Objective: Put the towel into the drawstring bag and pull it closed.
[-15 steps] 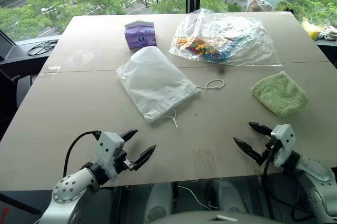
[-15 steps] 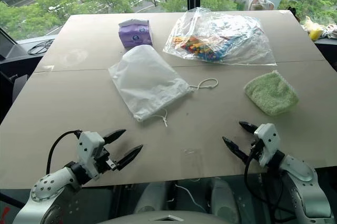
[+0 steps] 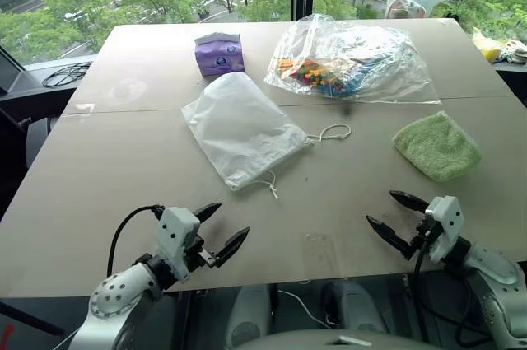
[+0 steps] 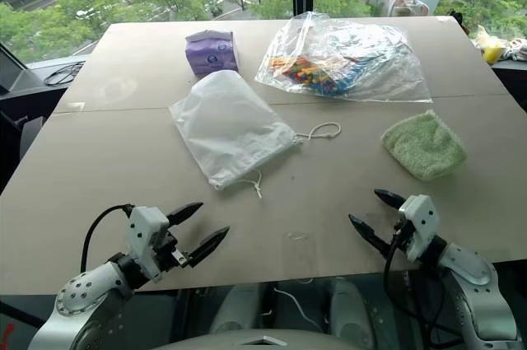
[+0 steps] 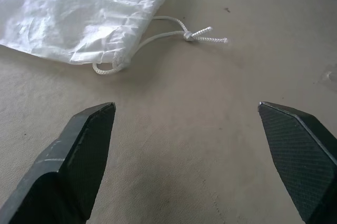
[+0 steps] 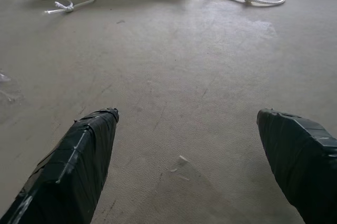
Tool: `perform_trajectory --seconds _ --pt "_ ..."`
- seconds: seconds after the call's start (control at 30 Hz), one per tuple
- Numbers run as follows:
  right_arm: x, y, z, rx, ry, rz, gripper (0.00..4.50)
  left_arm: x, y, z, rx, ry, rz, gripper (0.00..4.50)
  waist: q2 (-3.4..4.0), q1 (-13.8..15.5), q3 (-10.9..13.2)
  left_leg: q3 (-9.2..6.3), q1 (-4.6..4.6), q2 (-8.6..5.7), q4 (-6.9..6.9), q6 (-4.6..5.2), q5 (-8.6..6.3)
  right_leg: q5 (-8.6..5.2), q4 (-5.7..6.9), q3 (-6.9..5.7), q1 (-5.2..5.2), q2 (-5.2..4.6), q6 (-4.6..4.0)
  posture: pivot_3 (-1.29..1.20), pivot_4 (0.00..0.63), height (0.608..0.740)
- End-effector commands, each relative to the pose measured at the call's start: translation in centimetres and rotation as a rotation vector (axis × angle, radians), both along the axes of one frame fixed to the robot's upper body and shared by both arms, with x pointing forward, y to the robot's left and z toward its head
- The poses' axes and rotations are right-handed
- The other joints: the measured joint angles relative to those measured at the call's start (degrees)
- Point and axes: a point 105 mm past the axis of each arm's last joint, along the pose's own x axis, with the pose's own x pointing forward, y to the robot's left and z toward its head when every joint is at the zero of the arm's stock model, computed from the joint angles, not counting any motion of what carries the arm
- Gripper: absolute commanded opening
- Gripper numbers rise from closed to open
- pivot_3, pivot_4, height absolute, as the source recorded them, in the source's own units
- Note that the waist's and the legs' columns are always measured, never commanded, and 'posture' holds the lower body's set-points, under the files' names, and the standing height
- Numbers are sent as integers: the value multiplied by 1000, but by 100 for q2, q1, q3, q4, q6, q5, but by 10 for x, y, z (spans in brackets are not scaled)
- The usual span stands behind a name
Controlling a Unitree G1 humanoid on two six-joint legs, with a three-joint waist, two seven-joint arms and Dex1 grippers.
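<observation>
The left gripper [image 3: 221, 232] has crept slightly to the right while the right gripper [image 3: 398, 217] stays put, both spread wide and empty, towel [image 3: 437, 145] untouched.

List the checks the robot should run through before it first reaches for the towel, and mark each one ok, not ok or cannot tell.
1. Left claw open and empty: ok.
2. Right claw open and empty: ok.
3. Towel lying free on the table, nothing on top of it: ok.
4. Drawstring bag flat, cord loose: ok.
5. Bag mouth open wide enough for the towel: cannot tell.
6. Towel inside the bag: not ok.
</observation>
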Motion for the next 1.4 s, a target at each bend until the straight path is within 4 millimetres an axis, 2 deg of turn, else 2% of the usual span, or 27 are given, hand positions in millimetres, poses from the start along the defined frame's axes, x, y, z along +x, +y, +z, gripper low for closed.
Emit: perform_trajectory --seconds 0.03,0.23,0.53,0.7,0.87,1.0,1.4 --pt "0 -2 9 7 -38 -9 4500 -2 -7 10 12 -68 -32 4458 0 0 0 0 0 0 0 0 0 0 0 0 0 0 0 0 150 740" --pt "-2 8 12 27 -42 21 4500 12 -18 21 110 -234 -1 4458 0 11 0 1 -1 0 16 0 0 0 11 3 1 1 0 0 150 740" --pt "-4 32 31 70 -93 105 4500 66 -36 20 330 -467 103 4458 4 19 3 -1 -3 23 70 -1 -1 1 45 2 7 10 1 0 150 740" --pt "-1 40 39 88 -110 105 4500 89 -41 15 376 -507 122 4458 3 16 3 0 -3 28 74 0 0 2 52 2 7 11 0 0 150 740" --pt "-1 40 40 81 -112 99 4500 99 -54 12 459 -570 108 4458 4 36 3 5 -6 25 73 22 13 16 53 1 10 15 16 0 150 740" --pt "-1 37 42 74 -114 92 4500 100 -62 13 602 -669 90 4458 4 49 3 7 -4 25 74 23 12 16 53 2 11 14 16 0 150 740" --pt "2 39 42 75 -116 90 4500 109 -45 13 703 -647 254 4458 6 40 1 0 0 42 76 18 10 13 56 -1 10 9 -14 0 150 740"
